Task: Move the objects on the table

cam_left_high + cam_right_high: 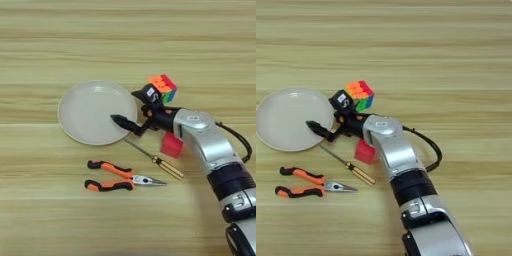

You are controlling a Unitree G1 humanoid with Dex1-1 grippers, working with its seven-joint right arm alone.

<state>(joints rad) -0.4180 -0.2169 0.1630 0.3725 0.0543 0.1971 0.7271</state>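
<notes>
At the left of your desk [45,40] sits the round beige plate [87,112], bare, and at its six o'clock the orange-and-black pliers [116,178] lie flat with their nose pointing to three o'clock; moving right, the thin screwdriver [156,160] runs slantwise from the plate's lower rim toward four o'clock, wooden handle at the far end; your pincer [134,109] hangs over the plate's three o'clock rim, one black finger stretched low over the rim and the other raised toward the puzzle cube [163,86], so it reads as spread wide with nothing in it; the puzzle cube stands at the plate's two o'clock, just beside the upper finger, and whether they touch you cannot tell; the small red cube [172,145] sits half hidden under the silver forearm [202,137]; you look to be between grasps, most likely working on the plate; next, push it left with the fingers open.
</notes>
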